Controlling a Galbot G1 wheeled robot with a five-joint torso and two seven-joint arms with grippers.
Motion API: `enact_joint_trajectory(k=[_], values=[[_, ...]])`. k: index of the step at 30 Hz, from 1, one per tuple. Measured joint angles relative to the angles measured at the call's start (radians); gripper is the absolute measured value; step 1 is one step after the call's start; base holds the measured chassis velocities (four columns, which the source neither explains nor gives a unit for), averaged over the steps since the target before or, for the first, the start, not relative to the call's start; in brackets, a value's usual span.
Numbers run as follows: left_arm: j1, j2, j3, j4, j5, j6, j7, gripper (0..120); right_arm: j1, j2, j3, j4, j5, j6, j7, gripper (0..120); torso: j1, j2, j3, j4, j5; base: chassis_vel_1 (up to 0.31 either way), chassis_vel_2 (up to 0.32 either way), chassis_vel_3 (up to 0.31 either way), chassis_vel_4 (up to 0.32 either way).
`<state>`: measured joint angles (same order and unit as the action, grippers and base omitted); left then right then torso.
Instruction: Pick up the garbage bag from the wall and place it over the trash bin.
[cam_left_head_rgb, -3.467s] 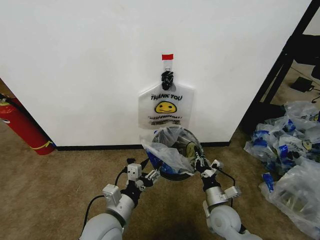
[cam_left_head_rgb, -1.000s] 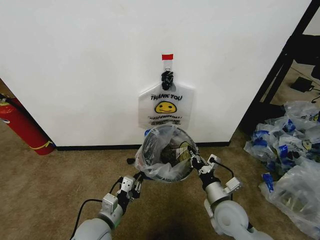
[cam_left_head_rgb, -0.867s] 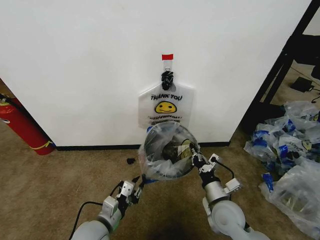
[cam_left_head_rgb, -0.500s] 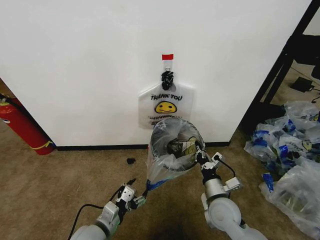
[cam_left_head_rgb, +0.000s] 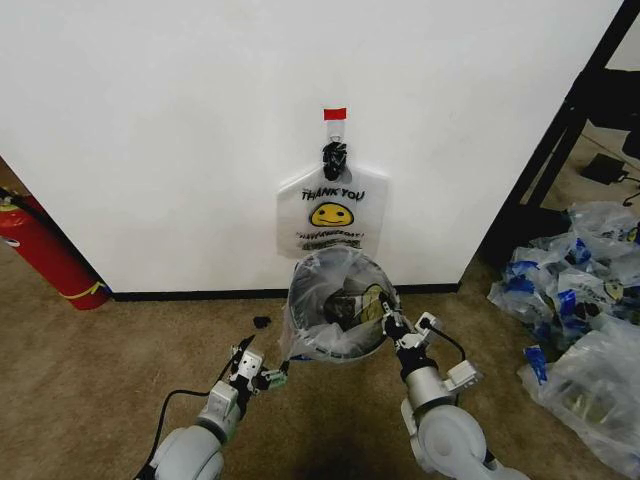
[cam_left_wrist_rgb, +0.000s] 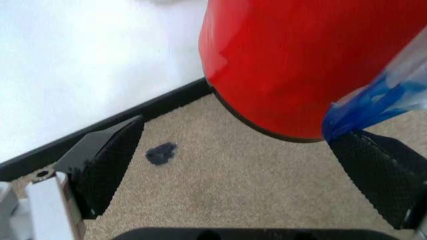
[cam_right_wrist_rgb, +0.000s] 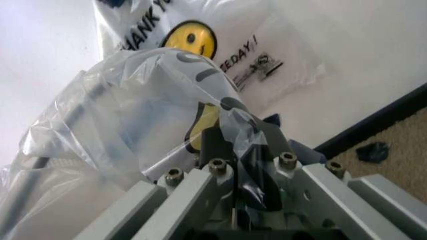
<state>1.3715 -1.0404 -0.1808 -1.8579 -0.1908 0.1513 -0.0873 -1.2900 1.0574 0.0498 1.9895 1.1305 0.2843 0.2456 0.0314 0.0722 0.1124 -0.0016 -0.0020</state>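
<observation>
The garbage bag (cam_left_head_rgb: 318, 330), thin clear plastic with a blue patch (cam_left_wrist_rgb: 373, 97), is draped over the round dark trash bin (cam_left_head_rgb: 345, 300) on the carpet below the wall (cam_left_head_rgb: 180, 120). My right gripper (cam_left_head_rgb: 389, 314) is at the bin's right rim, shut on a fold of the bag (cam_right_wrist_rgb: 167, 115). My left gripper (cam_left_head_rgb: 255, 373) hovers low to the bin's left, open and empty, facing the bin's red base (cam_left_wrist_rgb: 293, 65). A second bag with a yellow smiley and "THANK YOU" print (cam_left_head_rgb: 332, 212) hangs from the hook under the red tape mark (cam_left_head_rgb: 334, 113).
A red fire extinguisher (cam_left_head_rgb: 42, 250) leans at the left wall. A heap of clear plastic bags (cam_left_head_rgb: 585, 300) lies on the right, beside a black frame (cam_left_head_rgb: 555, 140). A small dark scrap (cam_left_head_rgb: 262, 322) lies on the carpet near the black baseboard (cam_left_head_rgb: 190, 295).
My left gripper has let go of the bag's blue edge and drawn back to the left. The bag and bin, pulled up and stretched half a second ago, have settled lower.
</observation>
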Motion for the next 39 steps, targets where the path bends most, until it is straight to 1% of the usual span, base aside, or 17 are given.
enact_joint_trajectory(k=[4,8,12,15,20,22,25,26,28,29,30,31,32,33,36,38,39], values=[[0.001,0.004,0.001,0.0,-0.017,-0.012,0.024,100,-0.001,-0.002,-0.002,0.007,0.002,-0.009,0.002,1,0.0,0.0,0.0,-0.0001,0.0,0.0,0.0,0.0,0.0],[0.028,0.021,-0.004,-0.043,-0.02,-0.061,0.114,100,-0.002,-0.001,-0.002,0.007,0.007,-0.01,0.0,1,0.0,0.0,0.0,0.0002,0.0003,0.0,0.0,0.0,0.0],[0.037,0.026,-0.008,-0.057,-0.016,-0.092,0.162,100,0.0,0.001,-0.001,0.006,0.009,-0.01,0.0,1,0.0,0.0,0.0,0.0001,0.0001,0.0,0.0,0.0,0.0],[0.045,0.031,-0.017,-0.081,0.01,-0.136,0.232,100,0.009,0.009,0.001,-0.007,0.009,-0.008,0.002,1,0.0,0.0,0.0,0.0001,0.0002,0.0,0.0,0.0,0.0],[0.059,0.049,-0.029,-0.104,0.032,-0.146,0.287,100,0.036,0.021,0.017,-0.036,0.017,0.009,0.018,1,0.0,0.0,0.0,0.0001,0.0003,0.0,0.0,0.0,0.0],[0.07,0.048,-0.035,-0.106,0.036,-0.171,0.317,100,0.051,0.031,0.037,-0.053,0.034,0.014,0.021,1,0.0,0.0,0.0,0.0001,0.0001,0.0,0.0,0.0,0.0],[0.077,0.039,-0.043,-0.119,0.039,-0.195,0.319,100,0.057,0.04,0.045,-0.072,0.035,0.026,0.025,1,0.0,0.0,0.0,0.0001,0.0,0.0,0.0,0.0,0.0],[0.082,0.031,-0.051,-0.13,0.046,-0.202,0.308,100,0.058,0.043,0.046,-0.08,0.03,0.033,0.026,1,0.0,0.0,0.0,0.0,0.0,0.0,0.0,0.0,0.0],[0.1,0.006,-0.073,-0.177,0.071,-0.192,0.207,100,0.056,0.05,0.047,-0.104,-0.002,0.057,0.026,1,0.0,0.0,0.0,-0.0002,0.0002,0.0,0.0,0.0,0.0],[0.118,-0.013,-0.079,-0.228,0.082,-0.146,0.094,100,0.053,0.054,0.045,-0.116,-0.03,0.075,0.022,1,0.0,0.0,0.0,0.0001,0.0002,0.0,0.0,0.0,0.0],[0.134,-0.029,-0.073,-0.29,0.078,-0.073,-0.039,99,0.045,0.057,0.039,-0.125,-0.067,0.096,0.01,1,0.0,0.0,0.0,0.0001,0.0001,0.0,0.0,0.0,0.0],[0.143,-0.038,-0.061,-0.339,0.062,-0.024,-0.129,97,0.041,0.058,0.034,-0.13,-0.097,0.107,0.003,1,0.0,0.0,0.0,0.0001,0.0002,0.0,0.0,0.0,0.0],[0.143,-0.038,-0.061,-0.339,0.062,-0.024,-0.129,97,0.041,0.058,0.034,-0.13,-0.097,0.107,0.003,1,0.0,0.0,0.0,0.0001,0.0002,0.0,0.0,0.0,0.0],[0.152,-0.052,-0.04,-0.415,0.026,0.034,-0.229,91,0.036,0.059,0.023,-0.141,-0.144,0.122,-0.008,1,0.0,0.0,0.0,0.0,0.0003,0.0,0.0,0.0,0.0],[0.177,-0.083,0.006,-0.541,-0.018,0.087,-0.289,79,0.037,0.067,-0.019,-0.199,-0.312,0.174,-0.043,1,0.0,0.0,0.0,-0.0002,0.0004,0.0,0.0,0.0,0.0],[0.188,-0.1,0.026,-0.566,-0.021,0.103,-0.287,72,0.041,0.074,-0.048,-0.225,-0.39,0.196,-0.056,1,0.0,0.0,0.0,0.0,0.0004,0.0,0.0,0.0,0.0],[0.188,-0.1,0.026,-0.566,-0.021,0.103,-0.287,72,0.041,0.074,-0.048,-0.225,-0.39,0.196,-0.056,1,0.0,0.0,0.0,0.0,0.0004,0.0,0.0,0.0,0.0]])
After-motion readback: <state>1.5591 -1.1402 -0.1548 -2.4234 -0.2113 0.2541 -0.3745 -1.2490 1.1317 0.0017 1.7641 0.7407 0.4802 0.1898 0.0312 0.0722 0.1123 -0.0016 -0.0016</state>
